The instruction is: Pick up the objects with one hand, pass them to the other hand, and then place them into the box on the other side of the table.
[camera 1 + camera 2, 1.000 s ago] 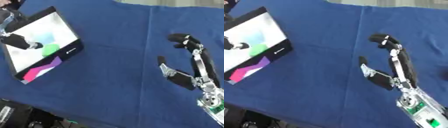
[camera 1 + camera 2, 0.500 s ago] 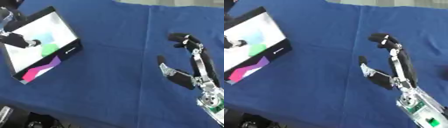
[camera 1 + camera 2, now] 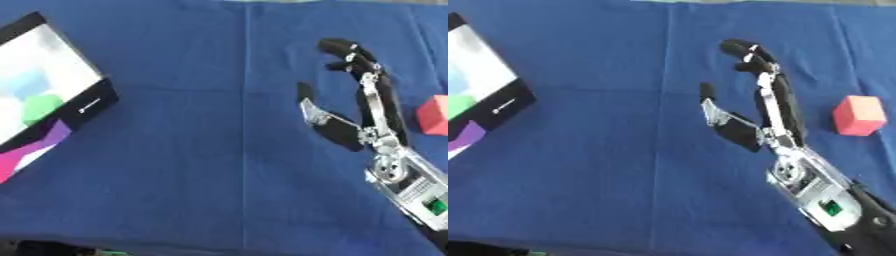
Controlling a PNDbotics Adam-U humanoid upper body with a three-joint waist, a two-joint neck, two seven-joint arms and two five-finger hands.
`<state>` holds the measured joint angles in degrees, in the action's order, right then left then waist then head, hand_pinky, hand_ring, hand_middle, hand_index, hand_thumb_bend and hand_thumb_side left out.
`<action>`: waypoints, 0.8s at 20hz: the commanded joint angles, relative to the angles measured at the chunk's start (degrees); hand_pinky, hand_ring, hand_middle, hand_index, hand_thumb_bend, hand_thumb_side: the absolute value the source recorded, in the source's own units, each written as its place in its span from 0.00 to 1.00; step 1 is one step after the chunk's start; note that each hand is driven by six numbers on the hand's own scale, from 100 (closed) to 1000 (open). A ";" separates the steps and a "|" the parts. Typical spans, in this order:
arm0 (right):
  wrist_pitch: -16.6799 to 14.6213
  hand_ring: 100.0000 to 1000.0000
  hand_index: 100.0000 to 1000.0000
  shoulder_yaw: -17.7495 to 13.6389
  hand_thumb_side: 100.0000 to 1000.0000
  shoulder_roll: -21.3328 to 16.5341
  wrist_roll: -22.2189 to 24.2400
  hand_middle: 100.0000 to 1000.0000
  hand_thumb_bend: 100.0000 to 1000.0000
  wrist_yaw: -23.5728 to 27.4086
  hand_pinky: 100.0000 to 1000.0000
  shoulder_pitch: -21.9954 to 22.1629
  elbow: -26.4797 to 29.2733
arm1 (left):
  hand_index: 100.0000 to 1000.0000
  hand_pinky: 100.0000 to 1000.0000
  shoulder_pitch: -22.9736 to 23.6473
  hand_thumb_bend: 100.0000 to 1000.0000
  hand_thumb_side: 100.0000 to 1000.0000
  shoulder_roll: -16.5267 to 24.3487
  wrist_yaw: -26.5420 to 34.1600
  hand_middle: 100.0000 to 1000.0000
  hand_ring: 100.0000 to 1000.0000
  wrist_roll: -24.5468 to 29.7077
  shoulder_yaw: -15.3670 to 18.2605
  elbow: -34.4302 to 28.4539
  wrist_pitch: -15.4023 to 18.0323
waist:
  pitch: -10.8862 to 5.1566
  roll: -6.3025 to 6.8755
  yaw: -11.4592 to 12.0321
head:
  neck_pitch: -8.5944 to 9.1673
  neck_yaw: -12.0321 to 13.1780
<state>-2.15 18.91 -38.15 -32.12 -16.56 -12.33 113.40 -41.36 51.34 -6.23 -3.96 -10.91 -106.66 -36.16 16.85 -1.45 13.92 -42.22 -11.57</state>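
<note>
Blue cloth covers the whole counter, creased down its middle. On the robot's left sits the open box with black walls and a pale floor; a green object lies inside it, and a magenta and purple panel shows at its near end. On the robot's right stands the small red cube, alone on the cloth and near the counter's right side.

The right hand rises between the two, its long fingers stretched upward with only their tips bent, its thumb splayed out toward the box, and nothing in its hold. It is near the cube but not touching it. The left hand shows in neither view.

The step in hand looks like the pick-up of the cube by the right hand. To do it well, the hand should probably swing out to the cube's side, come down over it with thumb and fingers on opposite flat faces, and close squarely so the cube does not twist away. Holding it by one end would leave room for the left hand to take the other at the pass.
</note>
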 commanded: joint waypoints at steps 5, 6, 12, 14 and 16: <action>-0.56 0.95 0.83 -4.97 0.18 -2.73 3.33 0.83 0.17 2.84 0.72 1.77 1.19 | 0.68 0.94 2.02 0.00 0.47 1.26 5.68 0.57 0.70 -4.05 2.54 -5.60 -1.22 | -1.58 0.06 -1.82 | 1.16 -2.16; -0.02 0.96 0.83 -5.29 0.18 -2.66 3.39 0.83 0.17 2.72 0.72 2.26 1.19 | 0.68 0.94 2.38 0.00 0.47 1.20 5.96 0.57 0.70 -4.37 2.70 -5.75 -1.36 | -1.59 0.05 -2.14 | 1.23 -2.22; 1.66 0.97 0.83 -8.38 0.18 -3.28 3.28 0.85 0.18 3.60 0.72 6.52 1.19 | 0.68 0.94 3.62 0.00 0.50 0.85 8.75 0.56 0.69 -6.54 2.98 -6.01 -0.07 | -1.58 -0.12 -3.18 | 1.13 -2.09; 1.35 0.97 0.84 -10.46 0.18 -4.21 4.50 0.85 0.20 4.70 0.73 8.90 1.19 | 0.68 0.94 3.98 0.00 0.50 1.06 9.68 0.56 0.69 -7.19 2.89 -5.95 0.50 | -1.58 -0.26 -3.41 | 1.08 -1.78; 0.29 0.97 0.84 -12.84 0.16 -5.21 6.32 0.85 0.22 5.40 0.73 11.40 1.19 | 0.68 0.94 4.21 0.00 0.50 1.26 10.21 0.56 0.69 -7.58 2.72 -5.90 0.76 | -1.56 -0.36 -3.56 | 1.07 -1.50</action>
<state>-1.47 8.04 -40.98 -26.65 -11.78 -0.88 113.42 -36.69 51.08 3.54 -11.00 -9.02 -111.91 -35.64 16.60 -1.88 10.38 -41.66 -13.32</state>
